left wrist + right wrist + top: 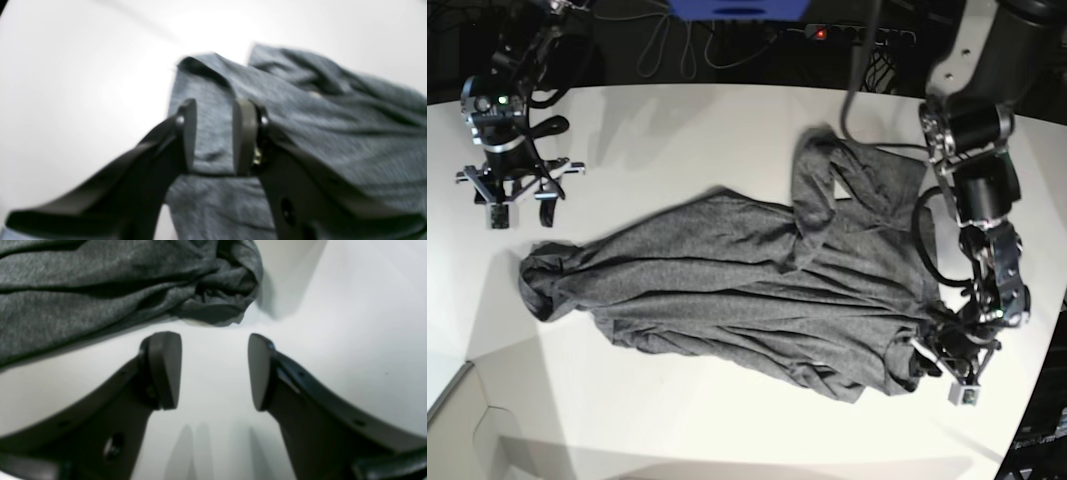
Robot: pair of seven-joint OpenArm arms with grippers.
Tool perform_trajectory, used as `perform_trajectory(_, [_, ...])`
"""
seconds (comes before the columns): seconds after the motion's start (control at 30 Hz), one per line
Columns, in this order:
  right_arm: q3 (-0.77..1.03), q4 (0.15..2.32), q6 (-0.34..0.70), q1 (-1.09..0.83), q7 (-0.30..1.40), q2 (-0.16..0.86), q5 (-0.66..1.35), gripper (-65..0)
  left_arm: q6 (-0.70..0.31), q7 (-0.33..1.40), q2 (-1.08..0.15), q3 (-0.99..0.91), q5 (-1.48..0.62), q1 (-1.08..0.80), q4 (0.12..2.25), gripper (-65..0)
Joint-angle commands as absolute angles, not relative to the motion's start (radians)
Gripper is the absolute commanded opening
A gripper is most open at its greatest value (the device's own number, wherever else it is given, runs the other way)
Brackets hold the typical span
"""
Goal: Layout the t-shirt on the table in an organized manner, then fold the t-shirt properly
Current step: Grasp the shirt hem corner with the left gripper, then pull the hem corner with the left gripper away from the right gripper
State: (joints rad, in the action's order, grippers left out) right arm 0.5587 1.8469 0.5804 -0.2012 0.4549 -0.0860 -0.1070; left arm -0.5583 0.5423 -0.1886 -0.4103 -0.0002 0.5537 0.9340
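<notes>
White desk (677,430), dark cable clutter behind its far edge. T-shirt (727,290) lies crumpled across the desk middle, bunched at both ends, one flap folded up toward the far side. Left end effector (215,136) sits at the shirt's near corner on the base view's right, fingers (245,136) part open over the cloth. Right end effector (215,370) is open, nothing between the fingers, over bare desk just beside the shirt's bunched end.
</notes>
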Motion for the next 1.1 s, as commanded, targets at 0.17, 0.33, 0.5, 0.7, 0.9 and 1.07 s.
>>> perform_trajectory(0.17, [0.476, 1.954, 0.588, -0.199, 0.424, -0.077, -0.091, -32.4, -0.559, 0.572, -0.186, -0.42, -0.008, 0.326, 1.188, -46.4])
perform_trajectory(0.33, [0.321, 1.942, 0.588, -0.163, 0.429, -0.048, -0.097, -32.4, -0.559, 0.57, -0.162, -0.418, -0.068, 0.251, 1.152, -46.4])
perform_trajectory(0.5, [0.162, 1.817, 0.587, -0.076, 0.429, 0.007, -0.099, -32.4, -0.559, 0.518, -0.163, -0.418, -0.091, 0.26, 1.049, -46.4])
perform_trajectory(0.7, [0.134, 1.592, 0.587, -0.002, 0.423, 0.015, -0.099, -32.4, -0.552, 0.371, -0.205, -0.417, -0.099, 0.286, 0.891, -46.4])
perform_trajectory(0.9, [0.136, 1.463, 0.582, -0.005, 0.418, 0.059, -0.099, -32.4, -0.552, 0.325, -0.266, -0.418, -0.099, 0.386, 0.69, -46.4])
perform_trajectory(1.07, [0.193, 1.437, 0.582, -0.048, 0.418, 0.081, -0.097, -32.4, -0.552, 0.252, -0.28, -0.41, -0.091, 0.438, 0.619, -46.4])
